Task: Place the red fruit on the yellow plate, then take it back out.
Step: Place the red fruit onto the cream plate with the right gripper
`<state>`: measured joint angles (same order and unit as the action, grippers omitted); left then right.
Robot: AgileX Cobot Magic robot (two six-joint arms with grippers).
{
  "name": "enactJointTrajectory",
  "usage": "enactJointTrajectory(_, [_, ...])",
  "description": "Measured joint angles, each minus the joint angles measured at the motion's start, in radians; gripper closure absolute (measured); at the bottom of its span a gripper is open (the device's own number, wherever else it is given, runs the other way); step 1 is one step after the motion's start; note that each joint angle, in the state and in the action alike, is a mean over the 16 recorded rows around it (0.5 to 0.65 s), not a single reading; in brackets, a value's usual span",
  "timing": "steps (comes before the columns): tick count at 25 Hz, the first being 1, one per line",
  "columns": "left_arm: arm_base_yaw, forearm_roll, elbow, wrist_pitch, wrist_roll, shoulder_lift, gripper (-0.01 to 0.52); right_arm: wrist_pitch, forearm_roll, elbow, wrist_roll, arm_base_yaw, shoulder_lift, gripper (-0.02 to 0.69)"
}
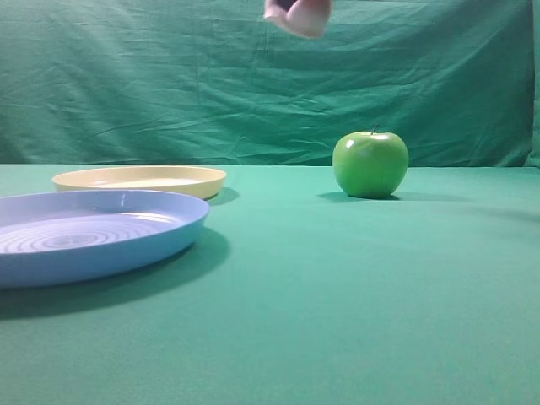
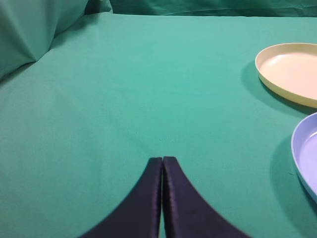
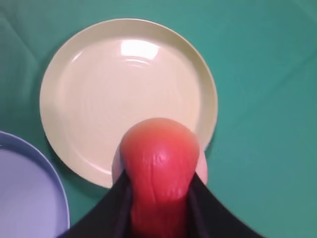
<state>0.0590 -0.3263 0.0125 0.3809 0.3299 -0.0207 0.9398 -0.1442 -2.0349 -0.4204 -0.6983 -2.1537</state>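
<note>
A green cloth covers the whole table surface, smooth and flat. Behind it hangs a wrinkled green fabric backdrop, creased in long folds. Soft light from above casts faint shadows on the cloth.

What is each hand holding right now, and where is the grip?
The right hand grips the red fruit by its sides. The left hand is shut and empty.

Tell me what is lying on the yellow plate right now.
Nothing: the yellow plate shows a bare surface. The red fruit, held in the right claw, hangs above and hides part of its near rim.
</note>
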Motion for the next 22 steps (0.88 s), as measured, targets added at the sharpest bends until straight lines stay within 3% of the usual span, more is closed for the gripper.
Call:
enactJointTrajectory(11, [0.0, 0.0, 0.0, 0.0, 0.0, 0.0, 0.514, -0.147, -0.026, -0.116, -0.045, -0.069, -0.239, 0.474])
enactJointTrajectory(14, [0.0, 0.0, 0.0, 0.0, 0.001, 0.0, 0.514, -0.182, -0.036, -0.118, -0.052, -0.071, -0.268, 0.415])
enactJointTrajectory(22, [0.0, 0.0, 0.0, 0.0, 0.002, 0.0, 0.514, -0.2, -0.05, -0.121, -0.065, -0.071, -0.285, 0.18])
